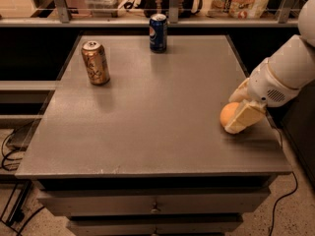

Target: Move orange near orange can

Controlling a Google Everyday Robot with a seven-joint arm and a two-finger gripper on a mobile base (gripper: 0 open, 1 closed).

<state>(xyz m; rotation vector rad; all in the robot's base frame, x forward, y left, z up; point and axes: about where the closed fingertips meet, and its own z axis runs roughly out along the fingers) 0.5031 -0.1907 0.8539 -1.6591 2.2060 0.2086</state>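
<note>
While the coppery orange can (pixel 95 63) stands well apart, the cream gripper (pixel 240 114) meets the round orange fruit (pixel 227 115); grasp cannot be told.

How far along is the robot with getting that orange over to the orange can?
Early stage. Nothing is moved yet: the orange sits near the right edge of the table, far from the orange can at the back left. In hand: the gripper is right at the orange. Left: carry it across and set it down beside the can.
</note>
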